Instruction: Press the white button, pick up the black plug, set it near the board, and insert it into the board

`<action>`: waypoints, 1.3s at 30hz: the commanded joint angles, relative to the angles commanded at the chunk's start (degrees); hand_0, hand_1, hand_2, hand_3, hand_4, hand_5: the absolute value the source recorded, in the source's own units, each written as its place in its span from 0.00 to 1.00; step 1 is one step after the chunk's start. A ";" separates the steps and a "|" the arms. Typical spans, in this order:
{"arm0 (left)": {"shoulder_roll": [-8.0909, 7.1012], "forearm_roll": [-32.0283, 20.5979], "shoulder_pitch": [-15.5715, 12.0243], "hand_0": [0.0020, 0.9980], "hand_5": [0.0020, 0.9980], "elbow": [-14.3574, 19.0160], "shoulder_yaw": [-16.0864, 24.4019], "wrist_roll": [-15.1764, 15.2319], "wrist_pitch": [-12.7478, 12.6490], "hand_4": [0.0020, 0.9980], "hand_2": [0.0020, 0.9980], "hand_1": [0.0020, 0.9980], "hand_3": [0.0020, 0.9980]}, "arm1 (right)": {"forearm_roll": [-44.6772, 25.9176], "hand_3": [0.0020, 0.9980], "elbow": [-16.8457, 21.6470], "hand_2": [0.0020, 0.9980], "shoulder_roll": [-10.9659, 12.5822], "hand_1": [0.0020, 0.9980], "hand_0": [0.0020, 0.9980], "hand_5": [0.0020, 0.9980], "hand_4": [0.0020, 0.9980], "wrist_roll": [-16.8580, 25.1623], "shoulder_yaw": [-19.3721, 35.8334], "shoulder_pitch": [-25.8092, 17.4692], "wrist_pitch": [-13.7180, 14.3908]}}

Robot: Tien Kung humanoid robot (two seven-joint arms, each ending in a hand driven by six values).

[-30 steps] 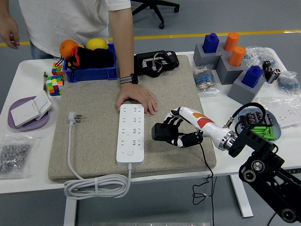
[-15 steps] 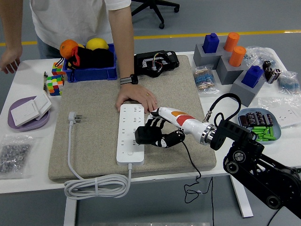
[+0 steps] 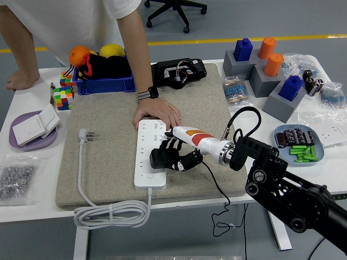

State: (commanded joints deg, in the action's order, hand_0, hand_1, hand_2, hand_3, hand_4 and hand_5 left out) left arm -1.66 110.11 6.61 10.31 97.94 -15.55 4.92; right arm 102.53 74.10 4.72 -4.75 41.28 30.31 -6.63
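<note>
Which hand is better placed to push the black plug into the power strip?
The right hand. It already grips the black plug and holds it over the white power strip, which a person's hand steadies at the far end. The left hand is not in view.

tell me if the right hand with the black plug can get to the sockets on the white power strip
Probably yes. The right hand, gripping the black plug, is already over the white power strip; nothing sits between them. The person's hand presses only its far end.
</note>
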 joint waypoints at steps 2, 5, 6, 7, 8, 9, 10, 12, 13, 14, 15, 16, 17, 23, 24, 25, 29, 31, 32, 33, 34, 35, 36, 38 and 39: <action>-0.05 -0.03 0.04 0.79 0.48 0.00 -0.04 -0.01 0.02 0.57 0.72 0.74 0.77 | 0.08 0.52 -0.59 0.56 -0.26 0.49 0.46 0.00 0.84 0.11 -0.01 0.06 0.13; -0.08 -0.14 0.02 0.79 0.48 0.00 0.11 -0.02 -0.04 0.57 0.72 0.74 0.77 | 0.13 0.52 -1.10 0.56 -0.46 0.49 0.46 0.00 0.84 0.14 -0.15 0.23 0.20; -0.09 -0.17 0.01 0.79 0.48 0.00 0.12 0.00 -0.06 0.57 0.72 0.74 0.77 | 0.13 0.52 -1.19 0.56 -0.48 0.49 0.46 0.00 0.84 0.14 -0.22 0.30 0.20; -0.09 -0.20 0.02 0.79 0.48 0.00 0.10 0.01 -0.07 0.57 0.72 0.74 0.77 | 0.13 0.52 -1.24 0.56 -0.51 0.49 0.46 0.00 0.84 0.14 -0.30 0.37 0.20; -0.09 -0.19 0.03 0.79 0.48 0.00 0.11 0.01 -0.07 0.57 0.72 0.74 0.77 | 0.10 0.52 -1.27 0.56 -0.53 0.49 0.46 0.00 0.84 0.16 -0.36 0.42 0.22; -0.10 -0.12 0.05 0.79 0.48 0.00 0.15 0.00 -0.06 0.57 0.72 0.74 0.77 | 0.08 0.52 -1.34 0.56 -0.61 0.49 0.46 0.00 0.84 0.18 -0.43 0.48 0.27; -0.10 -0.10 0.06 0.79 0.48 0.00 0.16 0.00 -0.06 0.57 0.72 0.74 0.77 | 0.14 0.52 -1.42 0.56 -0.68 0.49 0.46 0.00 0.84 0.18 -0.48 0.52 0.27; -0.10 -0.07 0.07 0.79 0.48 0.00 0.15 0.00 -0.07 0.57 0.72 0.74 0.77 | 0.11 0.52 -1.56 0.56 -0.81 0.49 0.46 0.00 0.84 0.21 -0.57 0.59 0.29; -0.10 -0.11 0.07 0.79 0.48 0.00 0.10 0.01 -0.07 0.57 0.72 0.74 0.77 | 0.12 0.52 -1.66 0.56 -0.92 0.48 0.46 0.00 0.84 0.22 -0.61 0.63 0.32; -0.11 -0.08 0.06 0.79 0.48 0.00 0.11 0.02 -0.07 0.57 0.72 0.74 0.77 | 0.15 0.52 -1.74 0.56 -1.00 0.48 0.46 0.00 0.84 0.21 -0.64 0.65 0.36; -0.10 -0.07 0.06 0.79 0.48 0.00 0.15 0.00 -0.07 0.57 0.72 0.74 0.77 | 0.16 0.52 -1.81 0.56 -1.08 0.48 0.46 0.00 0.84 0.20 -0.67 0.67 0.36; -0.10 -0.10 0.04 0.79 0.48 0.00 0.14 0.00 -0.07 0.57 0.72 0.74 0.77 | 0.16 0.52 -1.88 0.56 -1.17 0.48 0.46 0.00 0.84 0.18 -0.71 0.70 0.37; -0.11 -0.11 0.03 0.79 0.48 0.00 0.15 0.01 -0.07 0.57 0.72 0.74 0.77 | 0.17 0.52 -1.98 0.56 -1.26 0.48 0.46 0.00 0.84 0.15 -0.72 0.73 0.38; -0.14 0.00 0.02 0.79 0.48 0.00 0.16 0.01 -0.05 0.57 0.72 0.74 0.77 | 0.40 0.52 -2.33 0.56 -1.50 0.48 0.45 0.00 0.83 0.19 -0.61 0.90 0.51; -0.14 -0.02 0.01 0.79 0.48 0.00 0.18 0.00 -0.05 0.57 0.72 0.74 0.77 | 0.57 0.52 -2.40 0.56 -1.48 0.48 0.45 0.00 0.83 0.18 -0.61 0.90 0.53; -0.16 -0.07 -0.01 0.79 0.48 0.00 0.16 0.02 -0.06 0.56 0.72 0.74 0.77 | 0.78 0.52 -2.47 0.55 -1.43 0.48 0.45 0.00 0.84 0.19 -0.62 0.89 0.58; -0.18 -0.36 0.06 0.79 0.48 0.00 0.05 0.02 -0.10 0.56 0.72 0.74 0.77 | 0.88 0.52 -2.57 0.55 -1.33 0.48 0.45 0.00 0.84 0.28 -0.64 1.00 0.55; -0.19 -0.18 0.11 0.79 0.48 0.00 0.16 0.01 -0.09 0.56 0.72 0.74 0.77 | 0.90 0.52 -2.51 0.55 -1.26 0.48 0.45 0.00 0.84 0.29 -0.47 1.10 0.52; -0.20 -0.09 0.13 0.79 0.48 0.00 0.19 0.01 -0.08 0.56 0.72 0.74 0.77 | 0.94 0.52 -2.47 0.55 -1.21 0.48 0.45 0.00 0.84 0.28 -0.38 1.16 0.51; -0.21 0.00 0.14 0.79 0.48 0.00 0.20 0.03 -0.07 0.56 0.72 0.74 0.77 | 0.97 0.52 -2.45 0.55 -1.16 0.48 0.45 0.00 0.84 0.28 -0.31 1.20 0.50; -0.21 0.03 0.15 0.79 0.48 0.00 0.21 0.03 -0.07 0.56 0.72 0.74 0.77 | 0.99 0.52 -2.43 0.55 -1.12 0.48 0.45 0.00 0.84 0.27 -0.27 1.23 0.50; -0.21 0.04 0.17 0.79 0.48 0.00 0.23 0.01 -0.06 0.56 0.72 0.74 0.77 | 1.03 0.52 -2.41 0.55 -1.07 0.48 0.45 0.00 0.84 0.28 -0.21 1.28 0.50; -0.21 -0.02 0.16 0.79 0.48 0.00 0.21 0.01 -0.07 0.56 0.72 0.74 0.77 | 1.05 0.52 -2.41 0.55 -1.06 0.48 0.45 0.00 0.84 0.29 -0.17 1.30 0.50; -0.19 -0.08 0.14 0.79 0.48 0.00 0.20 0.01 -0.09 0.56 0.72 0.74 0.77 | 1.06 0.52 -2.43 0.56 -1.09 0.48 0.45 0.00 0.84 0.31 -0.13 1.32 0.51; -0.18 -0.04 0.15 0.79 0.48 0.00 0.21 -0.01 -0.08 0.56 0.72 0.74 0.77 | 1.10 0.52 -2.45 0.56 -1.12 0.48 0.45 0.00 0.84 0.32 -0.09 1.33 0.54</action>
State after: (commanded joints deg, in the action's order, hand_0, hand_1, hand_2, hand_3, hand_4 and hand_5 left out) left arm -1.84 110.07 6.75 10.31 98.16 -15.56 4.84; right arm 103.64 71.65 3.60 -4.43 41.19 31.63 -6.09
